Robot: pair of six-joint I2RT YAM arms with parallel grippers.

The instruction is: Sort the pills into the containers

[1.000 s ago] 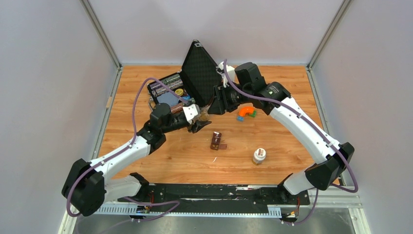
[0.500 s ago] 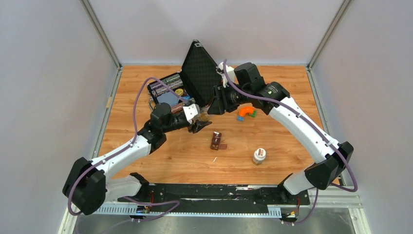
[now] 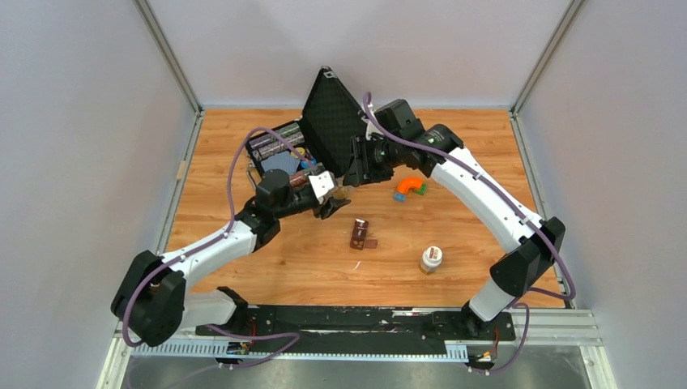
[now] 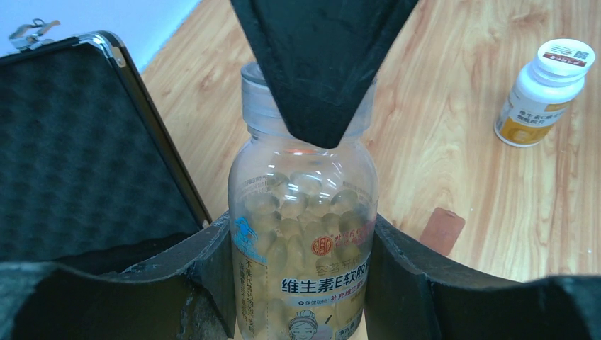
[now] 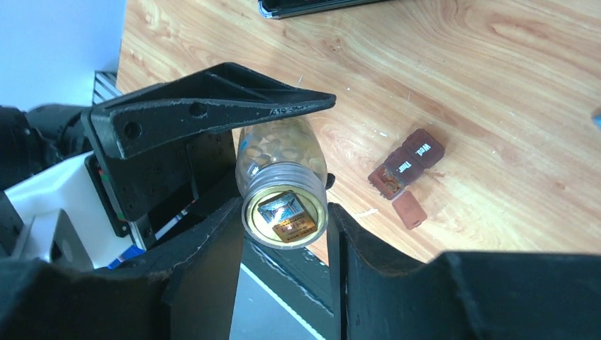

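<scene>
The left gripper point(image 3: 330, 207) clamps the clear plastic bottle of golden softgel pills point(image 4: 301, 184) by its body. The right gripper point(image 5: 284, 230) pinches its neck, so the axis runs pincer to pincer. The dark brown three-compartment plastic strip point(image 3: 360, 234) lies on the wooden table point(image 3: 405, 279) well apart — nearer the left arm.

You're looking into a robotics lab cell; pale grey wall panels point(image 3: 77, 121) in silver aluminium posts point(image 3: 168, 55) box in a wood-grain tabletop point(image 3: 308, 271); a black mounting rail point(image 3: 364, 318) runs along its near edge.
</scene>
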